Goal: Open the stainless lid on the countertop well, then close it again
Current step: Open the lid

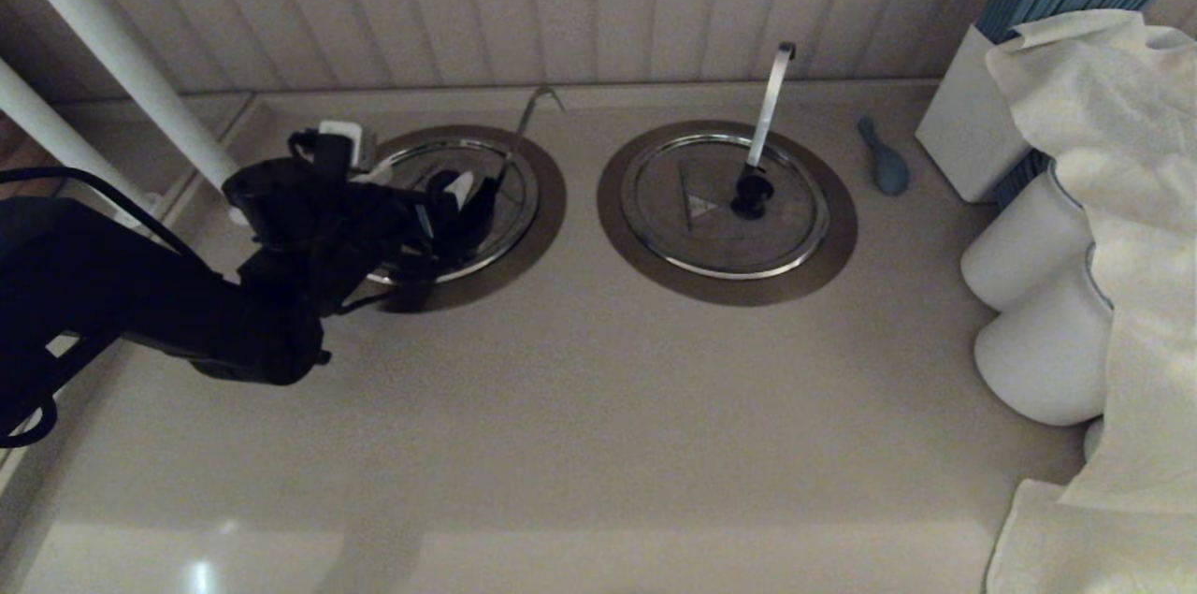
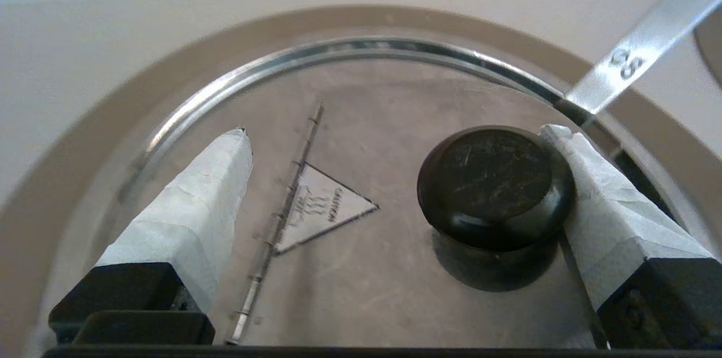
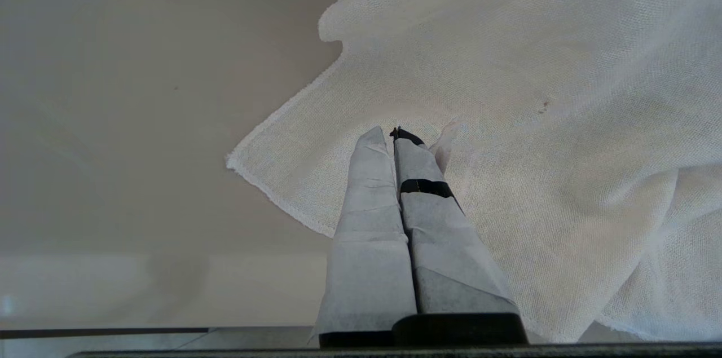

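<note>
The stainless lid [image 1: 516, 192] lies flat in the left countertop well, ringed by its brownish collar [image 1: 552, 201]. A thin grey hooked handle [image 1: 529, 112] rises at its far edge. My left gripper [image 1: 472, 201] hovers low over this lid, open. In the left wrist view the lid [image 2: 366, 115] shows a creased hinge line and a caution triangle. The gripper [image 2: 395, 132] straddles the black knob [image 2: 496, 183]: one pad [image 2: 598, 200] touches the knob's side, the other [image 2: 197, 206] stands well apart. My right gripper [image 3: 393, 133] is shut, empty, parked above a white cloth [image 3: 536, 93].
The twin lid [image 1: 725, 201] with a broad bright handle [image 1: 769, 108] sits to the right. Further right are a blue spoon [image 1: 884, 166], a white box [image 1: 973, 136], white jars [image 1: 1029, 248] and a draped cloth [image 1: 1113, 154]. White posts [image 1: 103, 42] stand at the back left.
</note>
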Motion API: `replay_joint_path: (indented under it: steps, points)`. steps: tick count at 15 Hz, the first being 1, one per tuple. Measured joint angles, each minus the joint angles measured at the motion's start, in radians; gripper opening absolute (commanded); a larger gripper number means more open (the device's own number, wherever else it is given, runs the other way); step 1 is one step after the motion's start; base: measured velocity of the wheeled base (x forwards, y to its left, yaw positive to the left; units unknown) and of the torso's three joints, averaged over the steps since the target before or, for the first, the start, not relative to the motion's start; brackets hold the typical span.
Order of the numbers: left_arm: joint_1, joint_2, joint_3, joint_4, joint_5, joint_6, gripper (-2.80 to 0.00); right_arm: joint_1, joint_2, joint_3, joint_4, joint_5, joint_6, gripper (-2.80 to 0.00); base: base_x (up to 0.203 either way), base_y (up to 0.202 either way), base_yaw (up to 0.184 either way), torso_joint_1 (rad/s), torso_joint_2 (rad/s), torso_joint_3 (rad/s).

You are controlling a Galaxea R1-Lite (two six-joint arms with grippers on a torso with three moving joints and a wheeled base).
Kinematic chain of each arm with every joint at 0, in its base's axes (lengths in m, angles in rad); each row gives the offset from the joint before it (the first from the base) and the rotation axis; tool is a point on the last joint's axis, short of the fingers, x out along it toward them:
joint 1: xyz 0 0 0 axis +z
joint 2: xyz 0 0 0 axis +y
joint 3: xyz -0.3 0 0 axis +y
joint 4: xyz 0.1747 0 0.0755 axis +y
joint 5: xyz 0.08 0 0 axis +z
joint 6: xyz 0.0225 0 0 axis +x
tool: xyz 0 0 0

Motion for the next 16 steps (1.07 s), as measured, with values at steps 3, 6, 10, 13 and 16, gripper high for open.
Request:
replay_joint_path:
  steps: [3,6,10,13,16]
  points:
    - [0.010,-0.019,-0.001,0.002,-0.001,-0.004,0.00,0.000,0.000,0.000,0.000,0.000,0.000,-2.80,0.000,0.000,0.000,0.000,0.00,0.000]
    - [0.024,-0.029,-0.008,0.003,-0.005,-0.006,0.00,0.000,0.000,0.000,0.000,0.000,0.000,-2.80,0.000,0.000,0.000,0.000,0.00,0.000]
    - [0.053,-0.050,-0.020,0.003,-0.009,-0.015,0.00,0.000,0.000,0.000,0.000,0.000,0.000,-2.80,0.000,0.000,0.000,0.000,0.00,0.000]
    - [0.072,-0.058,-0.032,0.004,-0.010,-0.020,0.00,0.000,0.000,0.000,0.000,0.000,0.000,-2.80,0.000,0.000,0.000,0.000,0.00,0.000]
    - [0.095,-0.066,-0.041,0.003,-0.009,-0.025,0.00,0.000,0.000,0.000,0.000,-0.001,0.000,-2.80,0.000,0.000,0.000,0.000,0.00,0.000]
